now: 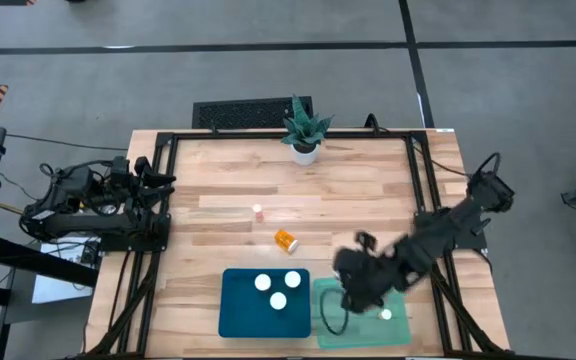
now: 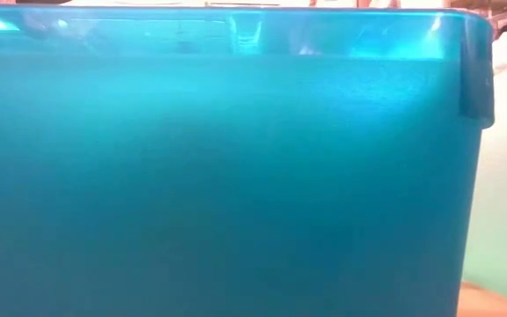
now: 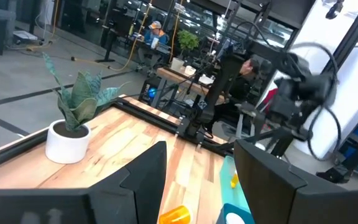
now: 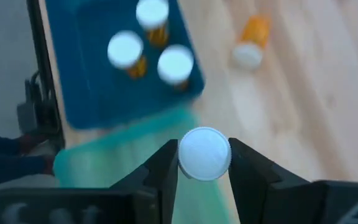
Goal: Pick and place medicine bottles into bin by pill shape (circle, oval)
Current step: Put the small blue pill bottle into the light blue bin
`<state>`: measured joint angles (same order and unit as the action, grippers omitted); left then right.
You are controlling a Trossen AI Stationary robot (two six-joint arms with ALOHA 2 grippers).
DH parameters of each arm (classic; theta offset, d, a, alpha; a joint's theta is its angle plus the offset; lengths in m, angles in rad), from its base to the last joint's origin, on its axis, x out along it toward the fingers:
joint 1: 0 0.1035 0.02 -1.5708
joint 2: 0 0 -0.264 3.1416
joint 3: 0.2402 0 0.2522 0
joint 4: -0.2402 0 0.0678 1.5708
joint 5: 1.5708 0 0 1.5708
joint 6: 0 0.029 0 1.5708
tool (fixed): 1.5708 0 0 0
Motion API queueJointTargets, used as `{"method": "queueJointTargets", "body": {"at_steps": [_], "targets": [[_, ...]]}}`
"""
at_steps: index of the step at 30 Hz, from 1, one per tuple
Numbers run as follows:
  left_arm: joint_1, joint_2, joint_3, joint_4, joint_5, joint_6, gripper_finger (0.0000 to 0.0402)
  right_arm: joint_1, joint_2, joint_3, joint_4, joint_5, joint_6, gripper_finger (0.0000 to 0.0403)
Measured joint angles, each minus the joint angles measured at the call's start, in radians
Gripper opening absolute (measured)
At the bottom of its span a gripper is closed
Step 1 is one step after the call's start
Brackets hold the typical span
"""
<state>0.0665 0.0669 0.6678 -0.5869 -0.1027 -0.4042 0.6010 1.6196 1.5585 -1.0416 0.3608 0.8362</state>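
Observation:
My right gripper [image 1: 353,290] hangs over the pale mint tray [image 1: 396,335] and is shut on a white-capped medicine bottle [image 4: 204,153]. The dark blue tray [image 1: 238,315] beside it holds three white-capped amber bottles [image 1: 278,290], which also show in the right wrist view [image 4: 151,37]. One more white cap [image 1: 386,315] shows in the mint tray. An orange bottle [image 1: 285,240] lies on its side on the wood. A small bottle [image 1: 257,212] stands farther back. My left gripper [image 3: 197,180] is open and empty, off the table's left edge [image 1: 153,180]. My right gripper pinches the bottle just below its round white cap [image 4: 204,153], one finger [image 4: 163,171] on each side. The fingers come from above, pointing down. The bottle stands upright in the hold over the mint tray [image 4: 123,162]. Its base does not touch the tray.
A white pot with a green spiky plant [image 1: 305,130] stands at the table's far edge, with a black grille [image 1: 253,112] behind it. In the low view the blue tray's wall [image 2: 218,176] blocks nearly everything. Bare wood lies between the trays and the plant.

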Motion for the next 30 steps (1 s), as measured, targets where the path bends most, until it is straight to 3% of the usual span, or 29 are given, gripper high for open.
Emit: {"method": "queueJointTargets", "body": {"at_steps": [4,10,21,30], "targets": [[0.0,0.0,0.0,0.001,-0.001,-0.001,0.018,0.123,0.007,-0.072,0.008,0.039,0.197,0.0134],[0.0,0.0,0.0,-0.001,-0.014,-0.008,0.018,0.198,0.054,-0.139,0.045,0.068,0.366,0.0137],[0.0,0.0,0.0,-0.006,-0.015,-0.036,0.018,0.217,0.221,-0.143,0.067,0.044,0.416,0.0134],[0.0,0.0,0.0,-0.006,-0.017,-0.053,0.018,0.223,0.339,-0.143,0.082,0.168,0.514,0.0135]]}}
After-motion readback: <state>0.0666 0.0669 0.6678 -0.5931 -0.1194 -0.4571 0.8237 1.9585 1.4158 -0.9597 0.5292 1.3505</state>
